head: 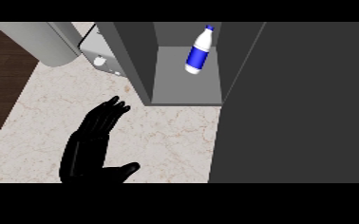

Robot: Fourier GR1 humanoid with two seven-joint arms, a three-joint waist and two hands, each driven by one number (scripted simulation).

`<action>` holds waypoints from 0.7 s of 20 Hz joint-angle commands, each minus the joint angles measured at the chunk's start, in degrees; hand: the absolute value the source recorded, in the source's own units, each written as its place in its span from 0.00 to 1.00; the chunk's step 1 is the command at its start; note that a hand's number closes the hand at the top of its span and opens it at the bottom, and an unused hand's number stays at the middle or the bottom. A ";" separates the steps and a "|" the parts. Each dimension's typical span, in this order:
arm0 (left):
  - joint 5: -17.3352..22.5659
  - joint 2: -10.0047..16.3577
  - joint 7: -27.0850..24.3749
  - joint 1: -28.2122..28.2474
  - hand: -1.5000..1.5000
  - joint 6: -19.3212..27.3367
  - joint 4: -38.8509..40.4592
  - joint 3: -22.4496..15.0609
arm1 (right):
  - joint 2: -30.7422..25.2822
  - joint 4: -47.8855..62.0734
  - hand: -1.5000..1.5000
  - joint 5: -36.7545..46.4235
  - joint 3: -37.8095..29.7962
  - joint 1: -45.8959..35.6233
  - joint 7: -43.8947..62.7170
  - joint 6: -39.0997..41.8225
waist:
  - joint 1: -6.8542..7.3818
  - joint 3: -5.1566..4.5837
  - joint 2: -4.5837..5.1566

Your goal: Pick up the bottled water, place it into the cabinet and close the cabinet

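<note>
**While the cabinet door (294,114) is standing open, bottled water (198,52) is sitting inside**

It is resting on the cabinet (186,88) shelf, blue label unreadable. The left hand (91,142) is hovering over the counter (165,133), fingers straight, holding nothing.

bottle (198,52): white, blue label and cap | cabinet (294,99): dark grey outside, lighter grey inside | surface (168,133): pale beige marble, thin brownish veins | left hand (88,147): black | floor (10,76): dark brown
</note>
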 commanded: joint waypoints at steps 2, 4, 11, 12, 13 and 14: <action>4.84 3.69 -1.29 5.96 0.00 -3.61 -4.07 5.14 | -3.22 -8.79 1.00 11.69 8.20 -0.43 4.24 1.62 | -0.04 -0.17 -0.14; 6.35 4.39 -0.72 7.64 0.00 -4.91 -5.47 5.35 | -6.44 -9.97 1.00 10.49 8.06 -2.88 5.56 3.62 | 0.97 -0.25 -0.09; 8.99 9.37 -0.66 11.89 0.00 -8.72 -7.57 9.76 | -6.93 -10.28 1.00 12.76 13.92 -10.99 10.56 2.18 | 2.55 -0.64 -0.18; 10.46 9.82 0.64 12.25 0.00 -9.12 -7.74 10.12 | -7.31 -10.71 1.00 12.27 15.26 -10.78 10.93 2.12 | 2.12 -0.74 -0.35; 10.45 10.63 0.09 13.55 0.00 -10.36 -8.60 10.24 | -7.07 -9.02 1.00 12.15 15.71 -12.09 11.99 1.61 | 3.12 -0.71 -0.19; 11.51 11.74 0.58 13.08 0.00 -10.70 -9.18 12.07 | -6.23 -8.33 1.00 10.56 18.07 -11.86 12.80 0.98 | 3.15 -0.70 0.01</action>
